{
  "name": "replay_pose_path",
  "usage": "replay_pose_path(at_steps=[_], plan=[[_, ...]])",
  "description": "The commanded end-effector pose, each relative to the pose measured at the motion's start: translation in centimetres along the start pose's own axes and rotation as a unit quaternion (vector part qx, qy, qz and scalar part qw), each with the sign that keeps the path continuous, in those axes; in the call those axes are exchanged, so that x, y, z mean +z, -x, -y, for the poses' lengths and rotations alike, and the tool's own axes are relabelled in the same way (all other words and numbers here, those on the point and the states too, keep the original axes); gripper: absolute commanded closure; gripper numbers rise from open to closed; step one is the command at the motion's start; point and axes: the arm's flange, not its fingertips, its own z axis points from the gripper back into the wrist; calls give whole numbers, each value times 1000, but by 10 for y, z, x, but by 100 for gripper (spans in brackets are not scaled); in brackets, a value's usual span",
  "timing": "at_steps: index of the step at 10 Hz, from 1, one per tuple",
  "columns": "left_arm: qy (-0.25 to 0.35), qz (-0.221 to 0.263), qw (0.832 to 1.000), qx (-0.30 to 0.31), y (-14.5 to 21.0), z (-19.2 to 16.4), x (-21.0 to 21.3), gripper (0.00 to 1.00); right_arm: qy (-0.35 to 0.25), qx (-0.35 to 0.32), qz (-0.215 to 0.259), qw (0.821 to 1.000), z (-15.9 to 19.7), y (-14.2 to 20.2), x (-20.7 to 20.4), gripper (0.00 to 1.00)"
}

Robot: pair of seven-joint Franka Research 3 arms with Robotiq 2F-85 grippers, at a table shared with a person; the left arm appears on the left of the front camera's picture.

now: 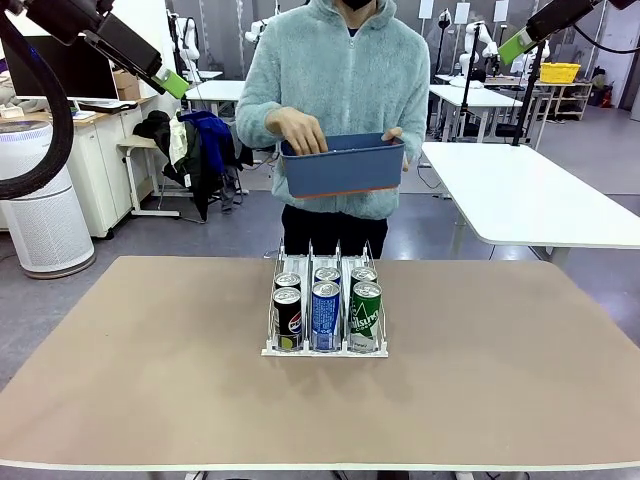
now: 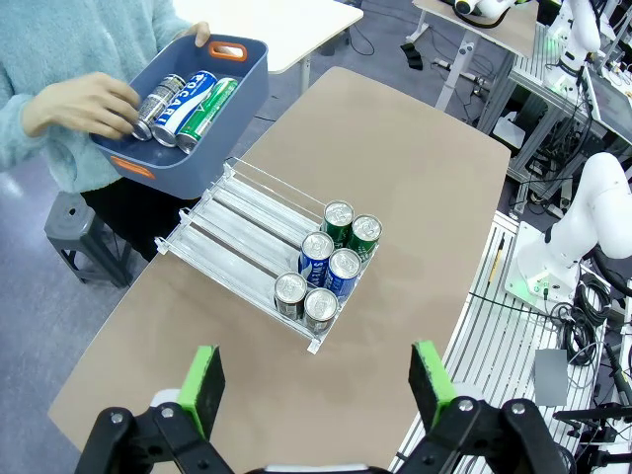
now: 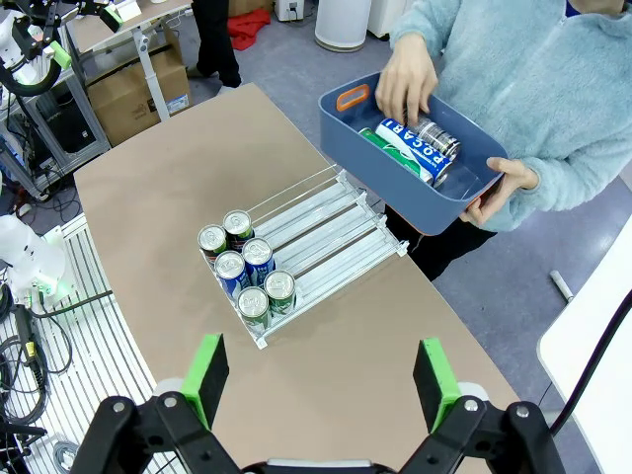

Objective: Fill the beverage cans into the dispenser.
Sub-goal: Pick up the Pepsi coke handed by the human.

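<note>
The dispenser [image 1: 309, 262] stands at the table's middle, its three lanes each holding two upright beverage cans [image 1: 326, 312] at the robot's end: black, blue-and-white and green. Its far halves [image 2: 232, 222] [image 3: 326, 232] are bare. Past the far edge a person holds a blue bin [image 1: 343, 165] with three more cans [image 2: 188, 104] [image 3: 415, 148] lying in it, one hand [image 2: 89, 104] on the dark one. My left gripper [image 2: 318, 385] and right gripper [image 3: 321, 380] hang high above the table, both open and holding nothing. In the front view they sit at the top corners [image 1: 165, 75] [image 1: 520, 42].
The tan table [image 1: 150, 350] has wide free room on both sides of the dispenser and in front of it. The person stands close behind the far edge. Other tables, a stool and lab gear lie beyond.
</note>
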Motion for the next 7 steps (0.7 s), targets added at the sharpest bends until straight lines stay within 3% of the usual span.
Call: replay_pose_path(at_steps=[1, 7], plan=[[0, 0, 1000, 1, 1, 0, 0, 0, 0, 0, 0, 1000, -1, 1, 1, 0], [0, 0, 1000, 1, 1, 0, 0, 0, 0, 0, 0, 1000, -1, 1, 1, 0]])
